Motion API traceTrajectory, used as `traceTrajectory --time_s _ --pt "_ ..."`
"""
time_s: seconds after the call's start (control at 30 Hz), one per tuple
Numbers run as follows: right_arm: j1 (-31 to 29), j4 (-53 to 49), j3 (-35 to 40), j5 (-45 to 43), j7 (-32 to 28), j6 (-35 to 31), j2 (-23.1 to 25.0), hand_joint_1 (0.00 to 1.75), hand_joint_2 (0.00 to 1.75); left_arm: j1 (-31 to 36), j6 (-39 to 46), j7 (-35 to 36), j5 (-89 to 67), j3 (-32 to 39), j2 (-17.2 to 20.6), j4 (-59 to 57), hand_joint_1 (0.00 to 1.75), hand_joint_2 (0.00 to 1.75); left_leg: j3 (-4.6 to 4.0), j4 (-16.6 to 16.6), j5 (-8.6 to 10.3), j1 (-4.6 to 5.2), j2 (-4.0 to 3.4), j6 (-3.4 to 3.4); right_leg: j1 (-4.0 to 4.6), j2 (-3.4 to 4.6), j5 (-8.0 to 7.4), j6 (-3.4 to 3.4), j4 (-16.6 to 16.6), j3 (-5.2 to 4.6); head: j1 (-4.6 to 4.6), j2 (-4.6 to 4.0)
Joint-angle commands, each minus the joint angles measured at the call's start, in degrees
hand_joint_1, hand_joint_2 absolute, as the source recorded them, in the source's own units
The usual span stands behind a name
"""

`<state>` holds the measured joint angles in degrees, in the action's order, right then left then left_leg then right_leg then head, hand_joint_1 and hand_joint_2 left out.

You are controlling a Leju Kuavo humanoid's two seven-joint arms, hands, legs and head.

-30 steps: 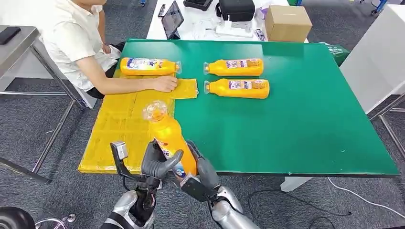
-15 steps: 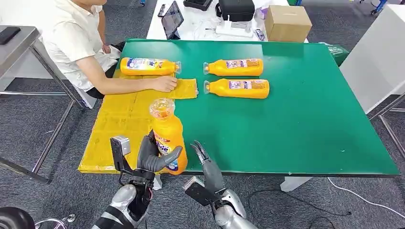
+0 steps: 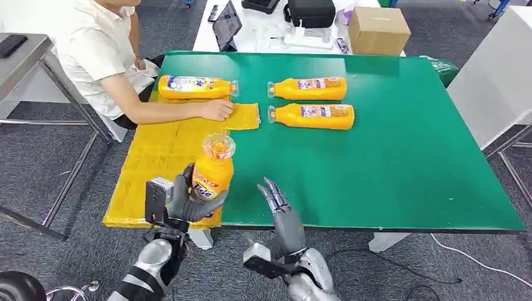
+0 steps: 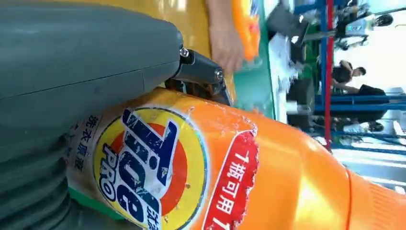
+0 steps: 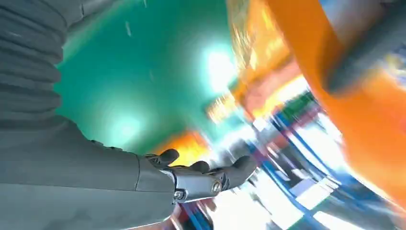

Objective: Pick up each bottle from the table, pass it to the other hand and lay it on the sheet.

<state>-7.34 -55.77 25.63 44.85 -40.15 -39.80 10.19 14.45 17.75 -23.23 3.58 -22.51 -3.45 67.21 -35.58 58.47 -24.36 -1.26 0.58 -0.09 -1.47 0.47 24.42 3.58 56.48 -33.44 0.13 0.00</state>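
Handover looks complete: the left hand (image 3: 182,202) grips the orange plastic detergent bottle (image 3: 211,170) upright at lower left of the frame, over the yellow sheet (image 3: 157,157) on the green counter (image 3: 389,157), presumably ready to lay it down. The right hand (image 3: 279,207) holds nothing, fingers spread. Its wrist view is blurred.

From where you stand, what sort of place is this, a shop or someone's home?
Neither, most likely: it looks like a robot lab or test workshop. A green table holds identical orange bottles laid out for practice, a tablet and a cardboard box sit behind, and a person sits alongside.
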Motion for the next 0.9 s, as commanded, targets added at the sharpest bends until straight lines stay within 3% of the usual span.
traceTrajectory --time_s 0.03,0.13,0.3,0.4,0.43,0.57,0.83,0.9 --pt "3.49 -17.26 -6.04 0.41 0.15 -0.2 1.8 0.0 1.75 22.68 4.0 13.52 -21.01 0.99 5.73 -31.51 1.75 1.75 0.05 0.01 0.04 -0.05 0.13 0.03 0.09 -0.21 0.03 -0.17 0.05 0.1 0.0 0.0" --pt "2.63 -15.66 -3.44 -1.33 0.15 -0.2 1.62 0.0 1.75 27.83 2.25 11.99 -23.2 2.02 3.97 -41.2 1.75 1.75 0.1 -0.02 0.16 -0.07 0.28 0.0 0.1 -0.34 0.0 -0.15 0.0 0.17 0.09 0.0" --pt "2.99 -16.43 -2.75 -3.5 0.15 -0.2 0.96 0.0 1.75 28.47 -1.79 9.72 -20.42 5.69 3.06 -40.4 1.75 1.75 0.14 -0.02 0.2 -0.08 -0.09 -0.08 0.12 -0.01 -0.24 -0.3 -0.02 0.11 0.07 0.0" --pt "2.75 -15.85 -2.01 -5.26 0.15 -0.2 0.58 0.0 1.75 29.72 -2.2 12.39 -25.73 2.25 4.98 -41.05 1.75 1.75 0.13 -0.01 0.21 -0.08 -0.1 -0.09 0.12 0.0 -0.28 -0.39 0.01 0.07 0.02 0.0" --pt "2.27 -15.22 -1.28 -5.88 0.15 -0.2 0.36 0.0 1.75 31.35 -4.03 16.32 -30.69 -1.81 5.86 -43.31 1.75 1.75 0.11 -0.02 0.23 -0.08 -0.08 -0.1 0.12 0.0 -0.29 -0.36 0.0 0.07 0.04 0.0" --pt "0.96 -13.68 0.54 -7.3 0.15 -0.2 0.11 0.0 1.75 34.41 -13.04 21.85 -36.65 -7.23 6.09 -48.01 1.75 1.75 0.09 0.0 0.24 -0.12 -0.11 -0.1 0.17 0.03 -0.31 -0.35 0.01 0.04 0.02 0.0" --pt "-0.1 -11.82 3.5 -10.96 0.15 -0.2 -0.66 0.0 1.75 33.11 -22.86 20.95 -37.59 -8.6 5.66 -50.47 1.73 1.75 0.3 -0.11 0.23 -0.08 -0.21 -0.08 0.13 0.12 -0.32 -0.37 -0.03 0.19 0.02 0.0" --pt "-0.16 -11.67 3.64 -11.02 0.15 -0.2 -0.71 0.0 1.75 33.16 -23.23 20.95 -37.59 -8.59 5.67 -50.52 0.33 1.75 0.4 -0.16 0.22 -0.09 -0.28 -0.07 0.15 0.17 -0.34 -0.42 -0.07 0.27 0.02 0.0"
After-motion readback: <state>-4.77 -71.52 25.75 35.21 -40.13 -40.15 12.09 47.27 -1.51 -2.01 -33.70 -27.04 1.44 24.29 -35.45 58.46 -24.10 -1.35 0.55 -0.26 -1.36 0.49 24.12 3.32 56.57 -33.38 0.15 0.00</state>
